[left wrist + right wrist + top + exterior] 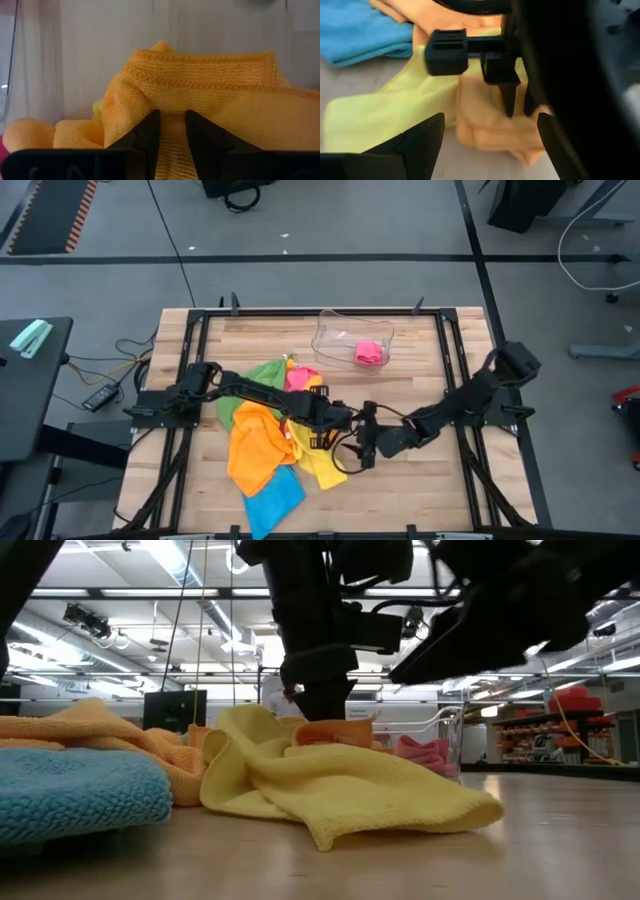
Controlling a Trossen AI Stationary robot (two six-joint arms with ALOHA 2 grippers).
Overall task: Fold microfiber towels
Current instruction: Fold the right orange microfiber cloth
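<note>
The left gripper (172, 131) pinches a fold of the orange towel (200, 85), which lies on the yellow towel (380, 115) mid-table. The right gripper (490, 135) hangs spread and empty just beside it, seemingly facing that bunched edge.

A crumpled heap of soft microfiber towels lies left of centre: a green one (262, 376) farthest, a pink one (300, 377) beside it, a rumpled orange one (255, 445) in the middle, a yellow one (322, 467) to its right, a blue one (272, 500) nearest. Another pink towel (369, 353) lies bunched in the clear bin.
</note>
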